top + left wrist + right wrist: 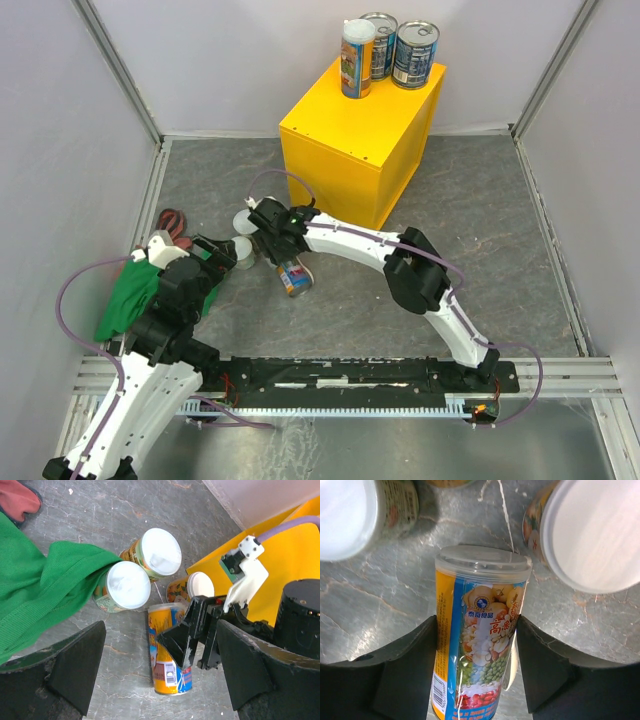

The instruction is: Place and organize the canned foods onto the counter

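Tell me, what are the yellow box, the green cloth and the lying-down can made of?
Yellow box: probably painted wood or board; its flat faces look smooth and slightly glossy, with sharp edges.
Green cloth: soft knitted fabric; it folds and shows fine ribs.
Lying can: likely metal under a shiny printed label, with a see-through plastic lid.

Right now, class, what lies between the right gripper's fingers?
The tall slim can lies on the floor between the fingers of the right gripper, seen in the right wrist view.
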Robot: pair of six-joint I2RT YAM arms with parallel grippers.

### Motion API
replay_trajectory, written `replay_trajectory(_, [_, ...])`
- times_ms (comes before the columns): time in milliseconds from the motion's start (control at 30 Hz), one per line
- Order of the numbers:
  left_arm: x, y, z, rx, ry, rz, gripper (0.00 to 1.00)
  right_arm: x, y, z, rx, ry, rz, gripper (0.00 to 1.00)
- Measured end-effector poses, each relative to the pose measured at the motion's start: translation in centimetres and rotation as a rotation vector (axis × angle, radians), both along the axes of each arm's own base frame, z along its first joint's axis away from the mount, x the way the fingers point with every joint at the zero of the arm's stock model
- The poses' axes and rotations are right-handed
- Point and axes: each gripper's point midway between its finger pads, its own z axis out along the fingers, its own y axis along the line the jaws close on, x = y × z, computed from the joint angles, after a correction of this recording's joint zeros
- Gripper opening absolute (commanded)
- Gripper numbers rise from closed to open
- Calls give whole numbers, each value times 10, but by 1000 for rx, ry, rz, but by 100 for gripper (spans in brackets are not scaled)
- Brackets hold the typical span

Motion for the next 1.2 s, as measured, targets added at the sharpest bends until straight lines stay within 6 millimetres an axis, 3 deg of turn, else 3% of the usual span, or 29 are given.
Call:
replay_trajectory(233, [4, -2, 0, -2, 0, -4, 96, -18, -20, 5, 0, 6, 31, 31])
replay_trajectory(400, [4, -3, -2, -1, 5, -5, 96, -26, -27, 19, 40, -6, 50, 31])
replay_trajectory(633, [6, -4, -6, 1, 10, -6, 96, -30, -28, 53, 129, -55, 70, 30])
replay_trajectory(867, [7, -4, -8, 2, 12, -6, 96, -31, -23, 106, 281, -165, 96, 31])
replay_trajectory(900, [7, -4, -8, 3, 13, -6, 96, -33, -24, 110, 292, -173, 100, 32])
replay_trajectory(1000, [7, -4, -10, 3, 14, -6, 96, -36, -23, 110, 297, -168, 116, 52])
replay_trajectory(1200, [10, -5, -14, 8, 27, -7, 96, -38, -10, 90, 239, -99, 146, 79])
